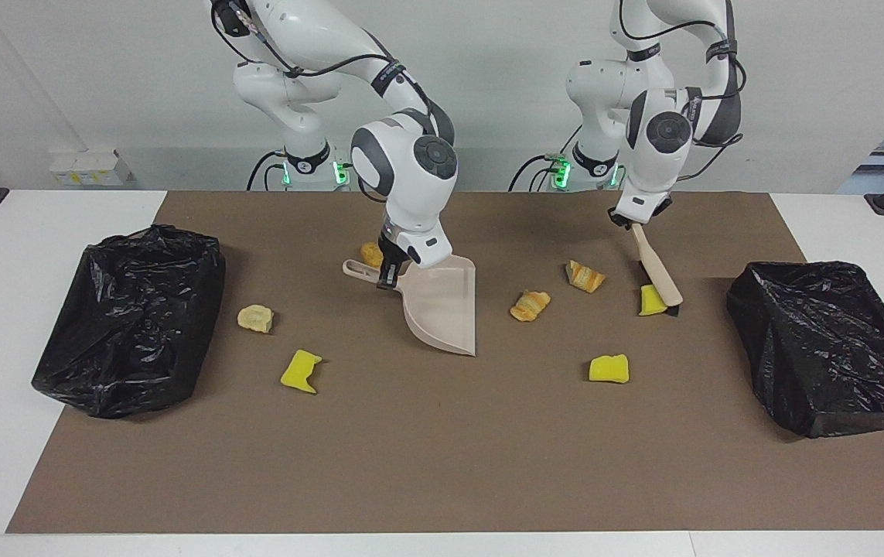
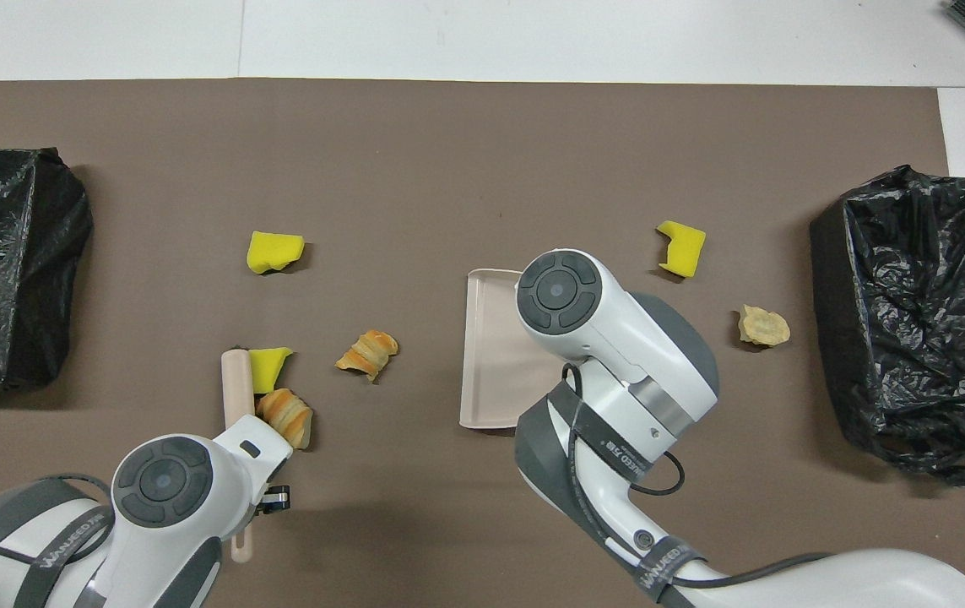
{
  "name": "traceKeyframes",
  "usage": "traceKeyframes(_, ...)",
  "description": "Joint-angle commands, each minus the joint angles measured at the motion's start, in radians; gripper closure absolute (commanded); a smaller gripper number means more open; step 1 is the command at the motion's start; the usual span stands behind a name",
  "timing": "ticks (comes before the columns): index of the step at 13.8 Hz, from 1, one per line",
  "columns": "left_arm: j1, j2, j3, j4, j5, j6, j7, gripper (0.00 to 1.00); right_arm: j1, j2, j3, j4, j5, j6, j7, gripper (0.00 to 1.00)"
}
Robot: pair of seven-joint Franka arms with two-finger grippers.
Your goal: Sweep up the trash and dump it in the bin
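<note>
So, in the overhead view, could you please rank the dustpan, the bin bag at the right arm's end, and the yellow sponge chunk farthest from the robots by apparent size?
1. Bin bag, largest.
2. Dustpan, though the right arm hides part of it.
3. Yellow sponge chunk, smallest.

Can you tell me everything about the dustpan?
The dustpan is pale beige and looks like smooth plastic, with a wide flat scoop, low raised walls and a short handle ending in a loop. It is empty. The right hand is shut on its handle, holding it tilted with its open mouth down on the brown mat, mid-table.
</note>
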Motion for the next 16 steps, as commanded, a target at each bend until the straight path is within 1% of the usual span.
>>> traceKeyframes(1, -0.033, 0.069, 0.017, 0.094, -0.033, -0.026, -0.028, 1.00, -0.026, -0.030, 0.017, -0.040, -0.028, 0.023, -0.028, 1.00)
traceKeyframes(2, -0.019, 0.101, 0.019, 0.136, -0.032, -0.033, -0.004, 1.00, -0.026, -0.030, 0.017, -0.041, -0.026, 0.023, -0.034, 1.00)
traceKeyframes(3, 0.004, 0.141, 0.023, 0.185, -0.028, -0.033, 0.056, 1.00, -0.027, -0.030, 0.017, -0.043, -0.026, 0.023, -0.088, 1.00)
traceKeyframes(4, 0.057, 0.179, 0.023, 0.226, -0.024, -0.025, 0.128, 1.00, -0.038, -0.030, 0.017, -0.043, -0.026, 0.023, -0.132, 1.00)
traceKeyframes(6, 0.122, 0.238, 0.023, 0.303, 0.042, -0.016, 0.337, 1.00, -0.047, -0.027, 0.017, -0.044, -0.025, 0.024, -0.157, 1.00)
traceKeyframes(7, 0.169, 0.256, 0.023, 0.322, 0.065, 0.002, 0.451, 1.00, -0.047, -0.027, 0.017, -0.044, -0.026, 0.029, -0.180, 1.00)
traceKeyframes(8, 0.196, 0.273, 0.023, 0.342, 0.082, 0.031, 0.540, 1.00, -0.047, -0.027, 0.018, -0.049, -0.025, 0.046, -0.185, 1.00)
traceKeyframes(9, 0.217, 0.296, 0.023, 0.369, 0.096, 0.068, 0.596, 1.00, -0.047, -0.028, 0.018, -0.053, -0.025, 0.049, -0.186, 1.00)
traceKeyframes(11, 0.260, 0.356, 0.023, 0.447, 0.119, 0.122, 0.711, 1.00, -0.049, -0.030, 0.020, -0.055, -0.025, 0.049, -0.185, 1.00)
traceKeyframes(13, 0.306, 0.426, 0.023, 0.535, 0.128, 0.139, 0.928, 1.00, -0.053, -0.030, 0.035, -0.055, -0.025, 0.050, -0.183, 1.00)
traceKeyframes(16, 0.340, 0.521, 0.023, 0.633, 0.130, 0.226, 1.175, 1.00, -0.062, -0.033, 0.058, -0.066, -0.029, 0.050, -0.188, 1.00)
